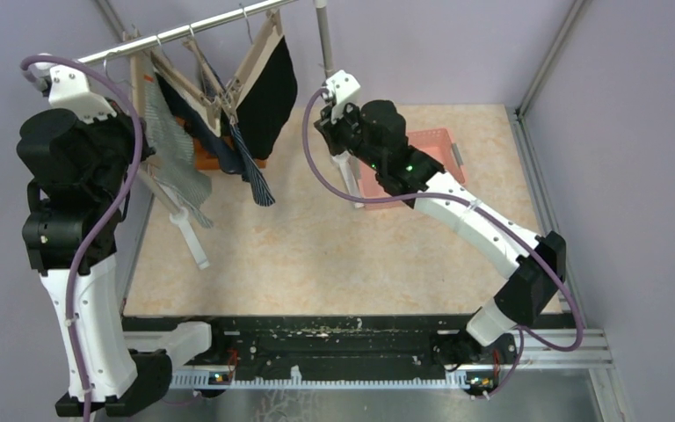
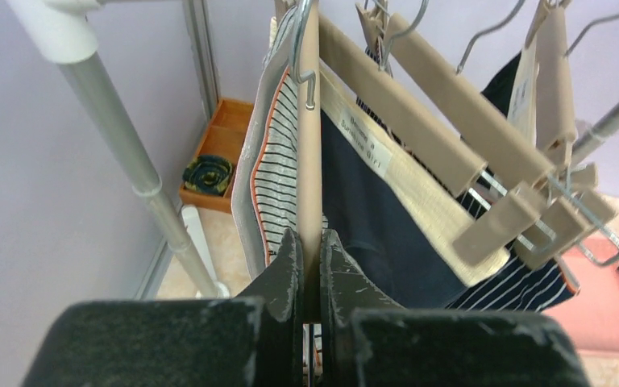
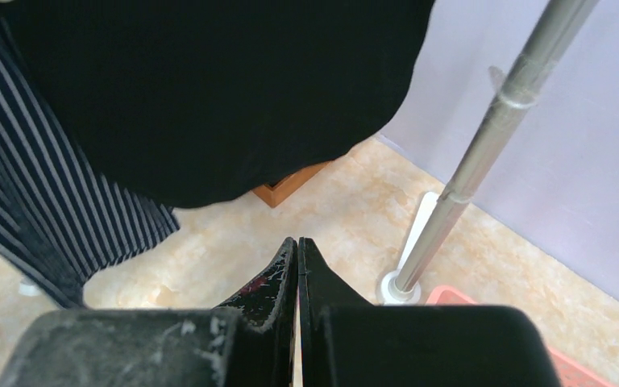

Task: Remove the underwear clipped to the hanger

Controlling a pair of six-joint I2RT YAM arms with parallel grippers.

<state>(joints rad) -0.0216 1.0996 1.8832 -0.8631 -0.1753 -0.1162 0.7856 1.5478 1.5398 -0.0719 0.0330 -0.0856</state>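
lilac walls enclose a beige marbled tabletop. a silver metal rail crosses above its far left corner and carries several beige wooden clip hangers.

location of the underwear: every piece hangs from these hangers.
- a grey striped brief with orange trim, at the left end.
- a plain navy brief with a wide beige waistband, next to it.
- a navy pinstriped boxer, near the middle.
- a black brief, at the right end.

my left fingers are closed on the pale wooden bar of one hanger, one finger on each side of it. the grey striped brief lies against the left side of that bar.

my right fingers are fully closed, tip against tip, and hold nothing. they sit below the hem of the black brief, apart from it, over bare tabletop.

an orange wooden tray behind the garments holds a dark rolled sock. a pink plastic basket lies on the far right of the tabletop, partly under my right arm. a silver upright pole stands just beside the basket.
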